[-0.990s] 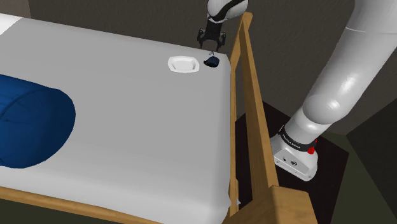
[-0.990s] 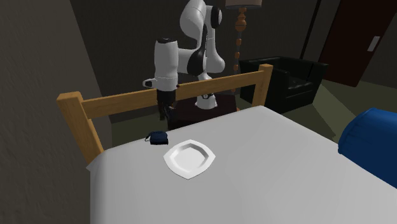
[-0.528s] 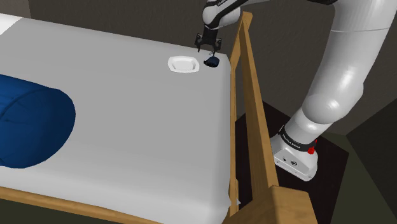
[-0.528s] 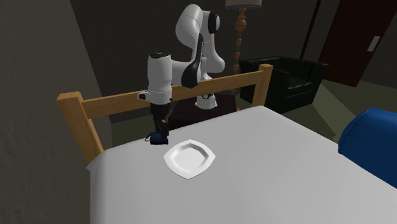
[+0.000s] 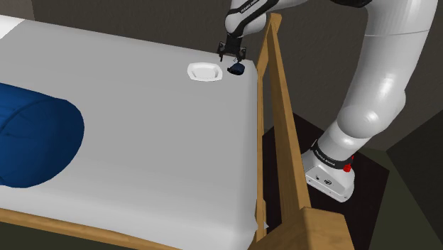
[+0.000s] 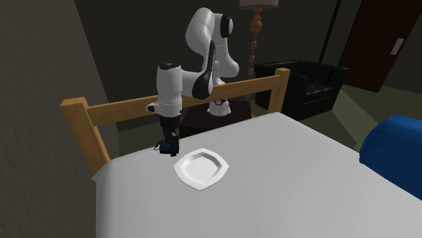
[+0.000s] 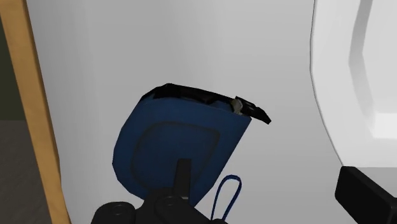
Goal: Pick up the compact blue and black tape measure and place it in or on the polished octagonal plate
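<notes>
Jaws: open, fingers apart, nothing clasped. Gripper hangs just over tape. Tape: blue, black-edged, lying on white bed near its corner. In the second exterior view it is at 10 o'clock of white plate, near, not touching. Wooden rail behind.

No legible txt, labels or nos. anywhere.

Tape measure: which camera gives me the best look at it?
The wrist view: the tape measure shows large, blue with a black edge and cord loop, lying on the white bed beside the plate. The shoulder view gives a small dark spot by the plate; in the second exterior view the tool partly covers it.
</notes>
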You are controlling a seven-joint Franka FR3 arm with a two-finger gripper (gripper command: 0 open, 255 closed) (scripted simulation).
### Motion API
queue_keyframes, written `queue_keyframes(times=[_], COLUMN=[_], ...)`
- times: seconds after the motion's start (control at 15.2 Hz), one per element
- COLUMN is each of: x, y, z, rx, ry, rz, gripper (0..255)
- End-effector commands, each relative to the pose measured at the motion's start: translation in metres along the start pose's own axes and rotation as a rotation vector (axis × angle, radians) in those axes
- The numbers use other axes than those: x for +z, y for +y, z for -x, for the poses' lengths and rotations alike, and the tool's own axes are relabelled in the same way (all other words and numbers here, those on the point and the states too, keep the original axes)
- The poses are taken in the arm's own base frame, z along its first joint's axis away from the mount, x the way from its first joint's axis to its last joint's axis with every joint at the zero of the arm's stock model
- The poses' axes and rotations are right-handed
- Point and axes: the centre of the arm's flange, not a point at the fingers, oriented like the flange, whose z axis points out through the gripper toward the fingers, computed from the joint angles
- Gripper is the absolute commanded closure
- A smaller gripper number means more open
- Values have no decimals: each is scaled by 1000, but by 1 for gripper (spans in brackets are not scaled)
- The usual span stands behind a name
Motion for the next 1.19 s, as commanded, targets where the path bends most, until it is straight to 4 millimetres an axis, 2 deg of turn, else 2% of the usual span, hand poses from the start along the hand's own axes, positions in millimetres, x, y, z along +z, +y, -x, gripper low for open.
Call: queue_keyframes(times=[0.0, 0.13, 0.2, 0.79, 1.12], x=[0, 0, 0, 0, -26], y=[0, 0, 0, 0, -1], z=[0, 0, 0, 0, -3], rx=[0, 0, 0, 0, 0], ry=[0, 0, 0, 0, 0], rz=[0, 0, 0, 0, 0], gripper=[0, 0, 255, 255, 255])
